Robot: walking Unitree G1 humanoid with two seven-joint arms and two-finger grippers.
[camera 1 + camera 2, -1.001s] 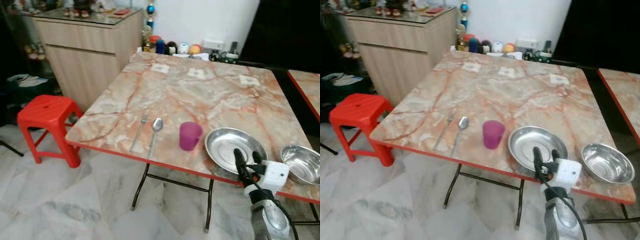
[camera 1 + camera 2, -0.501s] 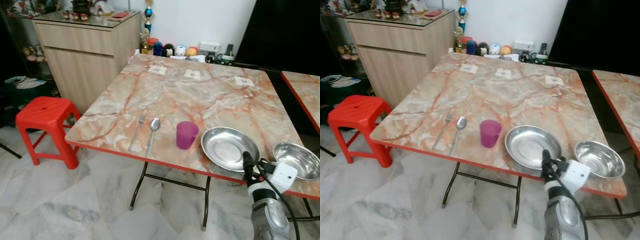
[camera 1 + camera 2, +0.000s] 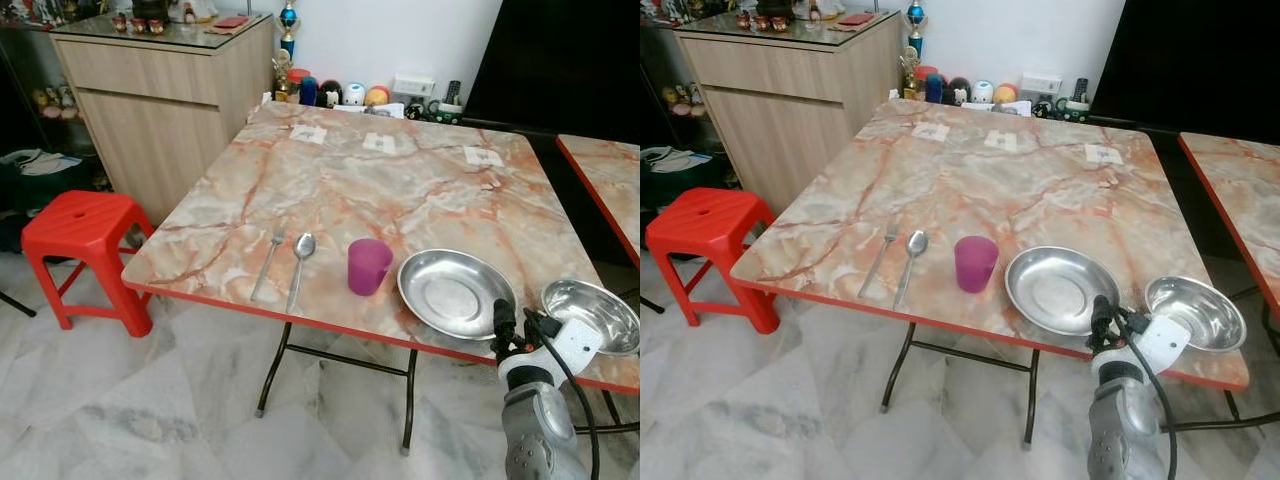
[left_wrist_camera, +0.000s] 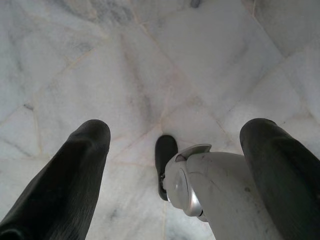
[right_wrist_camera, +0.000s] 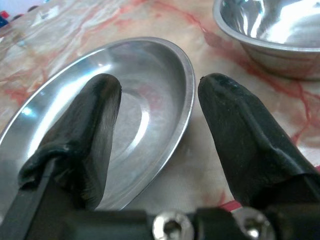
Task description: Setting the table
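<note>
On the marble-pattern table (image 3: 380,190), near its front edge, lie a fork (image 3: 266,263) and a spoon (image 3: 299,265) side by side. Right of them stand a purple cup (image 3: 368,266), a steel plate (image 3: 455,293) and a steel bowl (image 3: 592,315). My right gripper (image 3: 515,325) hovers at the front edge between plate and bowl, open, with nothing held. In the right wrist view the gripper (image 5: 162,82) straddles the plate's (image 5: 100,125) rim, with the bowl (image 5: 270,25) beyond. My left gripper (image 4: 177,132) hangs open over the floor.
A red plastic stool (image 3: 80,225) stands left of the table, before a wooden cabinet (image 3: 165,90). Small jars and toys (image 3: 340,95) line the wall at the table's far edge. A second table (image 3: 605,170) stands to the right. The floor (image 3: 150,400) is pale marble tile.
The whole picture has shifted as the camera moved. My right gripper has slid slightly right, from over the plate's front rim towards the gap between plate and bowl.
</note>
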